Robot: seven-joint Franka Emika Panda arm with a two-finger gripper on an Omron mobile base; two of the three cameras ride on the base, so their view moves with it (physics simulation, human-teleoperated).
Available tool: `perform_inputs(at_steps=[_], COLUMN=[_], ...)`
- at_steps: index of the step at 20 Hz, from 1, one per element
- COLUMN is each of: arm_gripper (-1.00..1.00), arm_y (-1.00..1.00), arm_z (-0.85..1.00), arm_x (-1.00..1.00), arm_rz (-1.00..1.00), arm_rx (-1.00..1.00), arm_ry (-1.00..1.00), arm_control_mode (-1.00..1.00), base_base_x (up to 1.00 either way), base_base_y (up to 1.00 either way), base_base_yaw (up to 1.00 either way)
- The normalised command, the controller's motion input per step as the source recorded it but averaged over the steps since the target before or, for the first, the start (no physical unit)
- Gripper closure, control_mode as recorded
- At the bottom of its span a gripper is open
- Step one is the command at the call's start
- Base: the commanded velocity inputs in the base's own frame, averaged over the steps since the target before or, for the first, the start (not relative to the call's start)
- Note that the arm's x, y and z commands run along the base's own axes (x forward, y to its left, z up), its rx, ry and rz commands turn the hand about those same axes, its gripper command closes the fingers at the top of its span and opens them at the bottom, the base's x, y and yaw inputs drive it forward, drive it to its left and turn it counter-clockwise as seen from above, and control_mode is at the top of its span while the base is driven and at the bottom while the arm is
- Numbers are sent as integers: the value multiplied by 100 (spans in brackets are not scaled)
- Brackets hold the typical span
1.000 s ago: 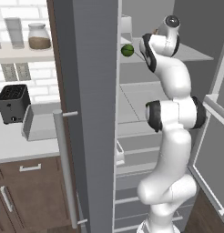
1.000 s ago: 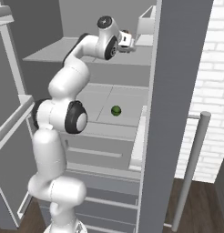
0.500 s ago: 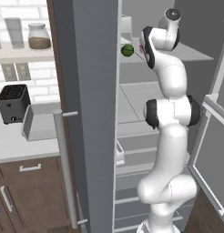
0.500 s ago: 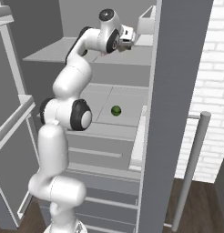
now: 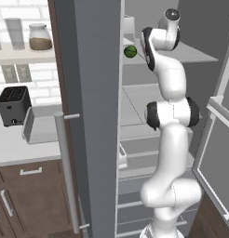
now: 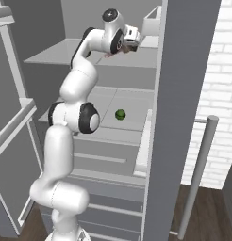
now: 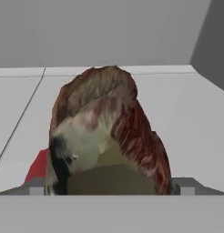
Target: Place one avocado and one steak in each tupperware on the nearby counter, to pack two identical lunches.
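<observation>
An open fridge (image 5: 149,116) stands right of the counter (image 5: 14,151). On the counter, a toaster (image 5: 13,106) sits left of a tub (image 5: 44,124). Inside the fridge, a steak (image 7: 102,132) lies on the upper shelf (image 6: 66,54); an avocado (image 6: 120,114) rests on the shelf below.

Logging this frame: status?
End effector up at top fridge shelf, jaws hidden. Steak close before the hand camera. Avocado loose on lower shelf. Nothing blocking.
</observation>
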Motion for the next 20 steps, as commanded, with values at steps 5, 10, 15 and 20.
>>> perform_inputs(at_steps=[5, 10, 15, 20], arm_gripper=[100, 100, 100, 100], arm_y=[0, -3, 0, 3], arm_z=[-28, -81, -100, -77], arm_x=[20, -92, -63, -85], arm_rz=[0, -8, -16, -10], arm_rx=[0, -12, -41, -28], arm_ry=[7, -9, -32, -34], arm_control_mode=[-100, -100, -100, -100], base_base_x=[0, 0, 0, 0], base_base_y=[0, 0, 0, 0], base_base_yaw=[0, 0, 0, 0])
